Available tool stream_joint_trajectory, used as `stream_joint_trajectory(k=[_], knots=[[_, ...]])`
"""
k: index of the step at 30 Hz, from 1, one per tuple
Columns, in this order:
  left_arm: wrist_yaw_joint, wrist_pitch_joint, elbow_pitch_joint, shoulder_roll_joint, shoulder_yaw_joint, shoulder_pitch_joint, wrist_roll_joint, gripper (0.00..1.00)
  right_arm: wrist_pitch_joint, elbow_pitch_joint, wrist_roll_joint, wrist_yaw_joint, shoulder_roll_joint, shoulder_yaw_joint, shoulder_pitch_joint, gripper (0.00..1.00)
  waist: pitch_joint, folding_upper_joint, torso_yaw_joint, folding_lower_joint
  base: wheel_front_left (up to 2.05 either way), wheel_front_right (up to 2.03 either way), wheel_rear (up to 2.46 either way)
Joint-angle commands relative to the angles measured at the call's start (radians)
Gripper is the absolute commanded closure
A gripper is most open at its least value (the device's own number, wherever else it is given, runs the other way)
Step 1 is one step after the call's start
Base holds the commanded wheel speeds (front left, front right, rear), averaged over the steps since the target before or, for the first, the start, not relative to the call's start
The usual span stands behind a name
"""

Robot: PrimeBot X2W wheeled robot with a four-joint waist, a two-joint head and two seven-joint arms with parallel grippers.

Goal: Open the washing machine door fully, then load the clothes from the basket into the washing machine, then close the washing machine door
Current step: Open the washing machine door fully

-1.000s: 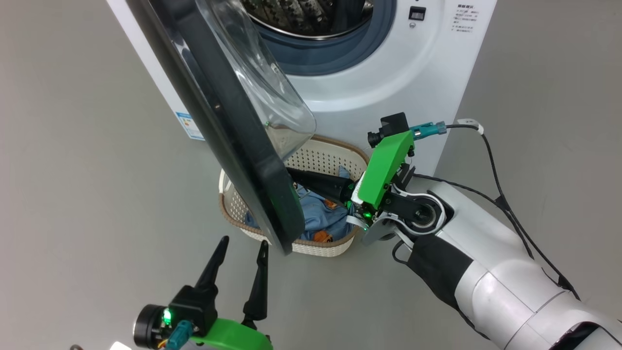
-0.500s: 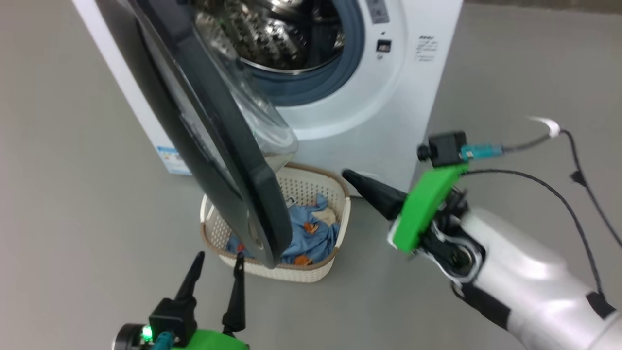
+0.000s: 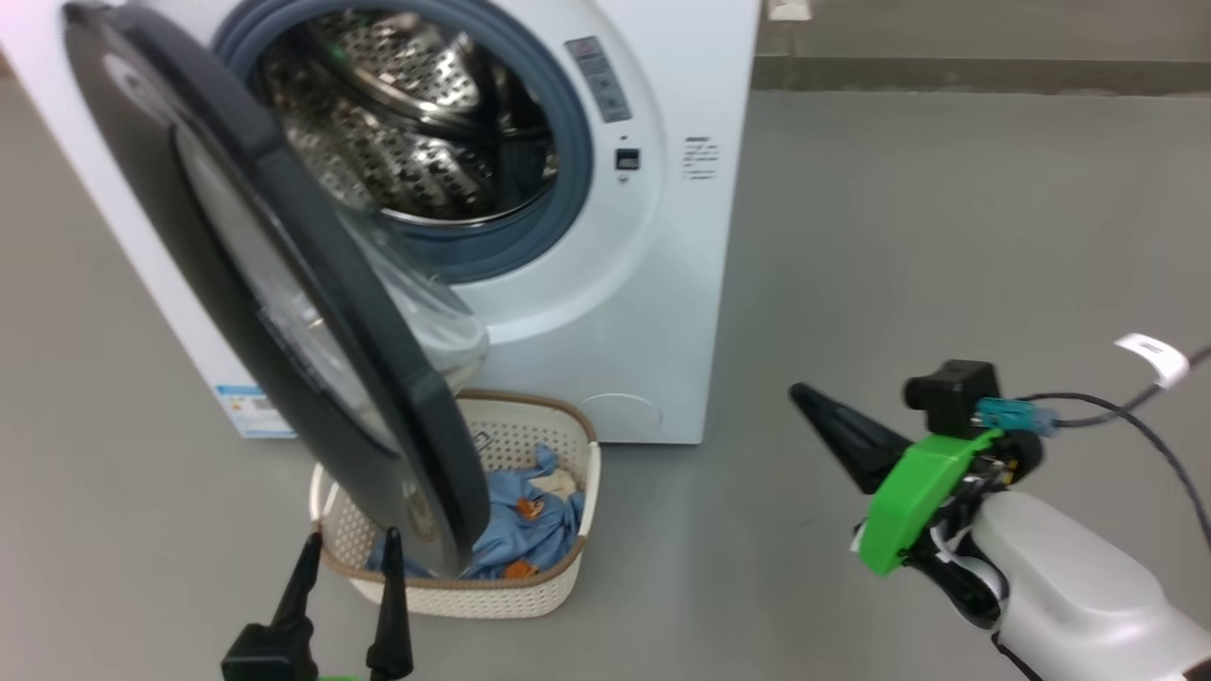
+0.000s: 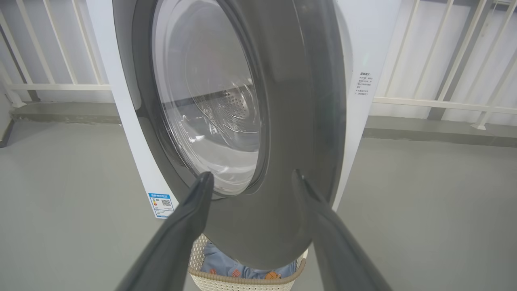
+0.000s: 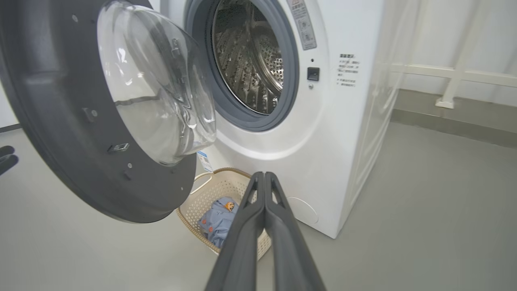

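Observation:
The white washing machine stands with its steel drum exposed. Its black-rimmed washing machine door hangs partly open, swung out over the basket. Light-blue clothes lie inside the basket. My left gripper is open, just in front of the door's lower edge. In the left wrist view its fingers frame the door's outer face. My right gripper is shut and empty, to the right of the machine above the floor. The right wrist view shows it pointing towards the basket and clothes.
Grey floor surrounds the machine, with open room to the right. A white railing and a low kerb run behind. A blue label sticker sits on the machine's left side. A black cable trails from my right wrist.
My right gripper has moved away from over the basket, shut and empty, and drawn back to the right. The head camera has shifted, showing more of the drum. The left gripper stays open.

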Motion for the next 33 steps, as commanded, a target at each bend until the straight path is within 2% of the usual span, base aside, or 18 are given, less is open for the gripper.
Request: stream_joint_trajectory(k=[1,7,13,18,25,27,28,33], knots=[[-0.004,-0.006,-0.031,0.009,0.044,-0.01,0.013,0.0,-0.012,-0.019,-0.058,0.003,0.007,-0.071,0.043,1.0,-0.027,-0.0001,-0.045,0.0,0.0,0.0,0.0],[-0.009,-0.006,-0.038,0.009,0.071,0.003,0.016,0.0,-0.012,-0.102,-0.305,0.003,0.056,-0.361,0.223,1.0,-0.036,-0.0001,-0.075,0.0,0.0,0.0,0.0],[-0.012,-0.006,-0.042,0.009,0.085,0.01,0.017,0.0,-0.013,-0.242,-0.506,0.003,0.143,-0.595,0.406,1.0,-0.042,-0.0001,-0.093,0.0,0.0,0.0,0.0],[-0.014,-0.006,-0.044,0.009,0.092,0.014,0.017,0.0,-0.013,-0.33,-0.613,0.003,0.217,-0.723,0.513,1.0,-0.045,-0.0001,-0.102,0.0,0.0,0.0,0.0],[-0.019,-0.006,-0.041,0.009,0.097,0.019,0.017,0.0,0.003,-0.399,-0.685,0.003,0.286,-0.813,0.594,1.0,-0.047,-0.0001,-0.109,0.0,0.0,0.0,0.0],[-0.02,-0.006,-0.04,0.009,0.1,0.02,0.017,0.0,0.002,-0.42,-0.702,0.003,0.305,-0.836,0.613,0.52,-0.047,-0.0001,-0.11,0.0,0.0,0.0,0.0],[-0.021,-0.006,-0.039,0.009,0.1,0.02,0.018,0.0,0.006,-0.426,-0.708,0.003,0.312,-0.837,0.622,0.0,-0.047,-0.0001,-0.11,0.0,0.0,0.0,0.0],[-0.023,-0.006,-0.033,0.009,0.098,0.022,0.019,0.0,0.007,-0.446,-0.746,0.003,0.328,-0.847,0.645,0.0,-0.048,-0.0001,-0.112,0.0,0.0,0.0,0.0]])
